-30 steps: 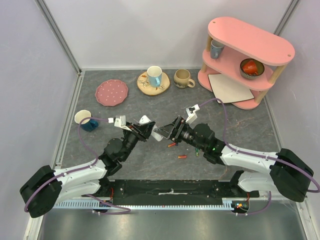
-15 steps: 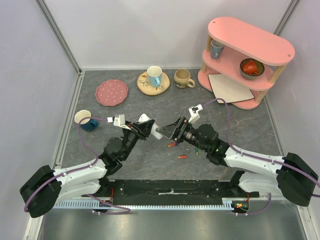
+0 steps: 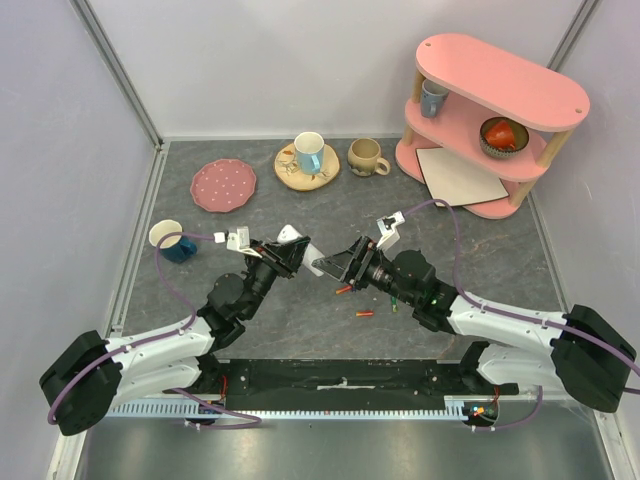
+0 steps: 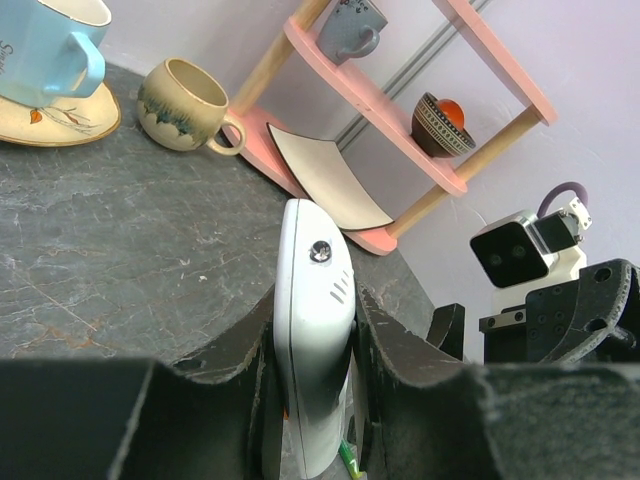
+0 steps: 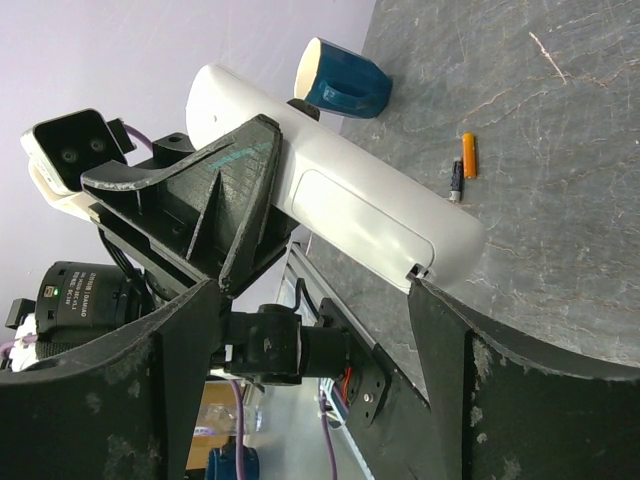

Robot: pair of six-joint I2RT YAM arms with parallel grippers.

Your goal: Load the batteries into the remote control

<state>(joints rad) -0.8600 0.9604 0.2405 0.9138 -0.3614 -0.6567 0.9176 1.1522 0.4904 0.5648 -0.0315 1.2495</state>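
**Remote clamped by left arm; batteries loose on table**

Left gripper [image 4: 315,310] is clenched on the remote control [image 5: 350,200], fingers pressed against both long sides. The handset is held in the air near mid-table, and its free end points toward the right arm. In the right wrist view, the outline of the back cover shows on the white shell.

Right gripper [image 3: 335,265] is released, its jaws spread wide on either side of the remote's free end. Whether a finger touches the shell, I cannot tell.

The batteries [image 3: 365,314] lie on the grey table [image 3: 480,250], near the right arm and none held. Two are red-orange and one is green. A blue cup [image 5: 345,75] stands beyond the left arm.
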